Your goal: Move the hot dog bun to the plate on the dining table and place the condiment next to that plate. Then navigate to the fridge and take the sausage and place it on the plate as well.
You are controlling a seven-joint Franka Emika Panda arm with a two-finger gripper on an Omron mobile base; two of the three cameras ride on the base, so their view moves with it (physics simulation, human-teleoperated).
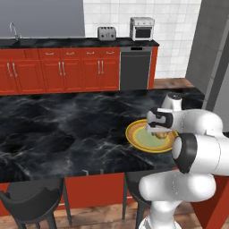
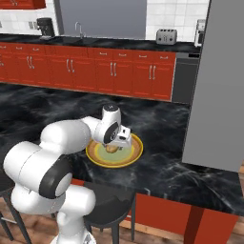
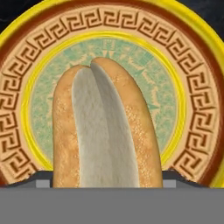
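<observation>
Arm bent low over plate (image 2: 136,151) on dining table (image 2: 190,176); hot dog bun (image 2: 112,148) between fingers (image 2: 125,140).

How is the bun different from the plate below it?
The hot dog bun is long and oblong; the plate is round. The bun is plain tan with a pale split side; the plate has a green centre, yellow rings and a patterned rim. The bun is far smaller, covering just part of the plate's centre. The plate sits on the black dining table.

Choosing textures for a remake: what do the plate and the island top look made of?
The plate looks like glazed ceramic: glossy yellow rim, printed key-pattern band, mottled green centre. The dining table top looks like polished black marble, given its white veining and soft sheen, though it may be imitation.
</observation>
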